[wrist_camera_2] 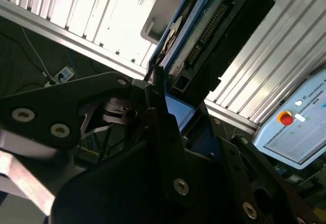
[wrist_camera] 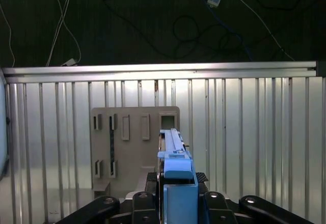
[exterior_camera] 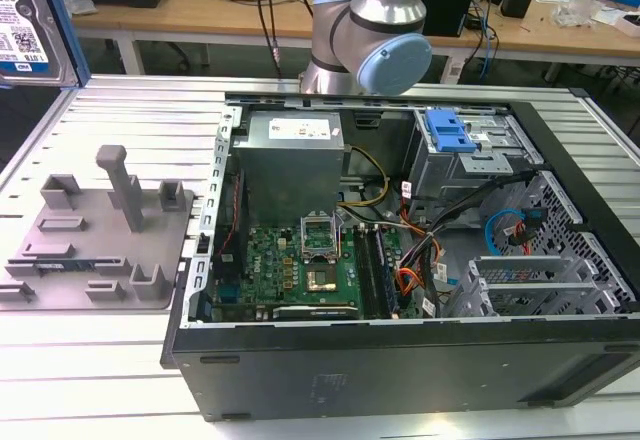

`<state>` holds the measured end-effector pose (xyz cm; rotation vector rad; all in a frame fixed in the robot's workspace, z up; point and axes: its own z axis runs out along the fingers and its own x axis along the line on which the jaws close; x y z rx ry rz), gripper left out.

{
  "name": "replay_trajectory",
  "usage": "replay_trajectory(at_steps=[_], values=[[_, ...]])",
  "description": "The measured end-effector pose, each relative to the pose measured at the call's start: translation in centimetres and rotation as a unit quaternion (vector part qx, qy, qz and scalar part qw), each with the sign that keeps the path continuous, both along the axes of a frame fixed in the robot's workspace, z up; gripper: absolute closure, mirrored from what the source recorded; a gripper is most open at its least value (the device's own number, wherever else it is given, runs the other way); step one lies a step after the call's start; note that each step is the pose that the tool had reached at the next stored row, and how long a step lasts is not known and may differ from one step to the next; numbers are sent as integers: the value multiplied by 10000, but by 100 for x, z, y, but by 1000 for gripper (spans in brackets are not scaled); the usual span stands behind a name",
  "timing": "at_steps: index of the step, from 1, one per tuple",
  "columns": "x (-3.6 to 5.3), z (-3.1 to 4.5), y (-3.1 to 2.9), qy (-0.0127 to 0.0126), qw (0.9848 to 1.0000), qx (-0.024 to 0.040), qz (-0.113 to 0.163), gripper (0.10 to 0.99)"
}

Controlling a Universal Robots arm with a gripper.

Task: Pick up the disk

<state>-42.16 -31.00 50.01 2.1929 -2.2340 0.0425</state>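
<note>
The disk [exterior_camera: 25, 20] hangs high at the exterior view's far left, well above the table; its white-and-blue label and a blue side rail show. Seen edge-on in the first wrist view, the disk [wrist_camera: 172, 147] stands between the black fingers of my gripper [wrist_camera: 175, 183], which is shut on its blue-railed end. In the second wrist view the disk [wrist_camera_2: 214, 35] shows its connector edge, and my gripper [wrist_camera_2: 170, 107] clamps its lower end. The grey fixture plate [wrist_camera: 135, 147] lies on the table below it.
The fixture plate [exterior_camera: 100, 240] with upright posts sits on the ribbed metal table at the exterior view's left. An open black computer case [exterior_camera: 400, 370] takes up the middle and right, with a blue-handled drive cage [exterior_camera: 447, 132] inside. The arm's joint [exterior_camera: 375, 45] rises behind the case.
</note>
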Motion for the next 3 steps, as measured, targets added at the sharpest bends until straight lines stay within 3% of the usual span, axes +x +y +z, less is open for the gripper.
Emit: replay_trajectory(at_steps=[3], values=[[0, 0, 0, 0, 10000, 0, 1, 722]])
